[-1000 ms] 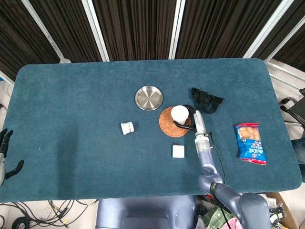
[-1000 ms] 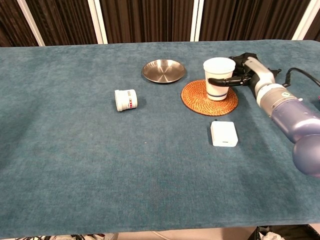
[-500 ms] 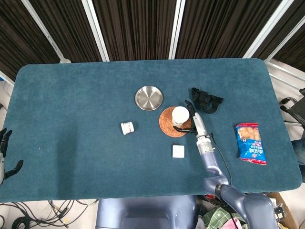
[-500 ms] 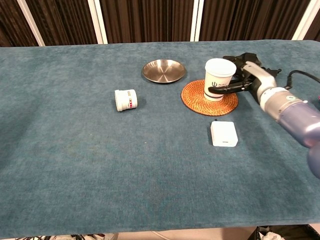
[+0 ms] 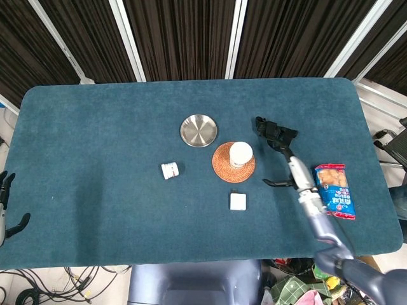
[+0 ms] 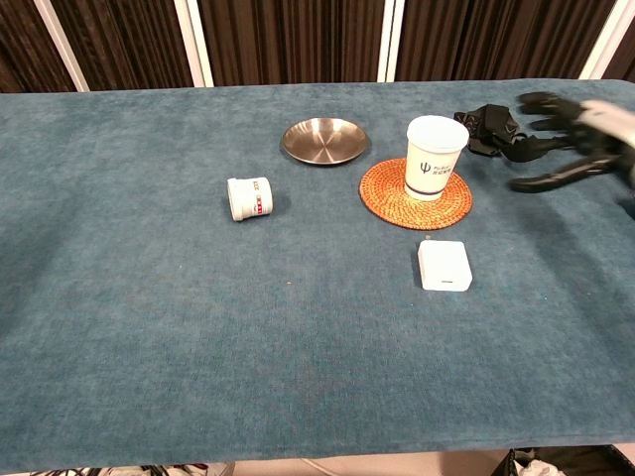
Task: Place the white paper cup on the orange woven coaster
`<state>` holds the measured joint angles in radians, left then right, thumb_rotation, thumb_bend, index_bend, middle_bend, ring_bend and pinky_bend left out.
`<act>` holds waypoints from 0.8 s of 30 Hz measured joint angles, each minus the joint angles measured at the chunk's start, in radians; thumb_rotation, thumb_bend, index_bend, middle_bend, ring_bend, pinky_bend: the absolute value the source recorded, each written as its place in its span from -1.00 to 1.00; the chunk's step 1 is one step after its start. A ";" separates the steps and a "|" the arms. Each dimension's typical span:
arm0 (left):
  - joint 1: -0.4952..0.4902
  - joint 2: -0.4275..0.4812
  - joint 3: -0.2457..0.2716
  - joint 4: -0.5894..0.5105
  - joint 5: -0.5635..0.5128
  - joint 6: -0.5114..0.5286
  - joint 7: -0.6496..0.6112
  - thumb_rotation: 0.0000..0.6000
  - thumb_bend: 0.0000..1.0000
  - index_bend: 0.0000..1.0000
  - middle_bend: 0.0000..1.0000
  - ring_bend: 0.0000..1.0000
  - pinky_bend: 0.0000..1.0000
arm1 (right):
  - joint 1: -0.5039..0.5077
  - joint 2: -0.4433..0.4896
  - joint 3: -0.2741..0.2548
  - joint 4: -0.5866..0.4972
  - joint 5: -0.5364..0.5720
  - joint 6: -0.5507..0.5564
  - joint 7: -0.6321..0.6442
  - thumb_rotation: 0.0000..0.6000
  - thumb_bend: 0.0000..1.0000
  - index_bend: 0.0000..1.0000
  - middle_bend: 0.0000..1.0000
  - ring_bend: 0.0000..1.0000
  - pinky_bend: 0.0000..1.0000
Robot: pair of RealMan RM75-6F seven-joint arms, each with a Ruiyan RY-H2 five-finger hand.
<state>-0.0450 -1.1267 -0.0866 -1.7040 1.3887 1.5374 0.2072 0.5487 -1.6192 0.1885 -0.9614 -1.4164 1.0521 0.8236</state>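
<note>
The white paper cup [image 5: 240, 153] [image 6: 434, 157] stands upright on the orange woven coaster [image 5: 223, 166] [image 6: 387, 194], near the middle of the table. My right hand [image 5: 282, 165] [image 6: 561, 139] is off to the cup's right, apart from it, fingers spread and holding nothing. My left hand [image 5: 7, 204] is over the table's left edge in the head view, far from everything, with nothing in it; the chest view does not show it.
A steel dish [image 5: 198, 130] [image 6: 324, 140] lies behind the coaster. A small white jar [image 5: 170, 170] [image 6: 249, 197] lies on its side to the left. A white square box [image 5: 238, 202] [image 6: 444, 266] sits in front of the coaster. A black strap bundle [image 5: 275, 130] [image 6: 486, 127] and a snack packet [image 5: 334, 189] lie right.
My right hand let go of the cup, which now stands alone on the coaster, and pulled away to the right with its fingers spread.
</note>
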 measured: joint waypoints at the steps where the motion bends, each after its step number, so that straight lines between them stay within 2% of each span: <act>1: 0.000 -0.001 0.000 0.000 0.001 0.001 0.001 1.00 -0.47 -1.00 -0.97 -1.00 -1.00 | -0.012 0.029 -0.009 -0.022 -0.005 0.008 -0.010 1.00 -0.94 -1.00 -0.97 -0.91 -0.78; 10: -0.001 -0.004 0.004 -0.002 0.014 0.005 0.009 1.00 -0.47 -1.00 -0.97 -1.00 -1.00 | -0.128 0.298 -0.071 -0.271 -0.035 0.108 -0.170 1.00 -0.86 -1.00 -0.92 -0.88 -0.78; 15: -0.001 -0.003 0.002 -0.001 0.009 0.005 0.009 1.00 -0.47 -1.00 -0.97 -1.00 -1.00 | -0.210 0.364 -0.096 -0.431 -0.031 0.204 -0.308 1.00 -0.86 -1.00 -0.92 -0.88 -0.78; 20: 0.000 -0.003 0.006 -0.001 0.017 0.005 0.010 1.00 -0.47 -1.00 -0.97 -1.00 -1.00 | -0.291 0.395 -0.134 -0.495 -0.036 0.306 -0.516 1.00 -0.86 -1.00 -0.92 -0.88 -0.78; 24: 0.000 -0.004 0.008 0.000 0.020 0.006 0.013 1.00 -0.47 -1.00 -0.97 -1.00 -1.00 | -0.370 0.397 -0.168 -0.526 -0.058 0.429 -0.663 1.00 -0.86 -1.00 -0.92 -0.90 -0.78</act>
<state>-0.0448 -1.1308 -0.0788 -1.7036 1.4084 1.5437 0.2206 0.1785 -1.2225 0.0200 -1.4872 -1.4743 1.4813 0.1608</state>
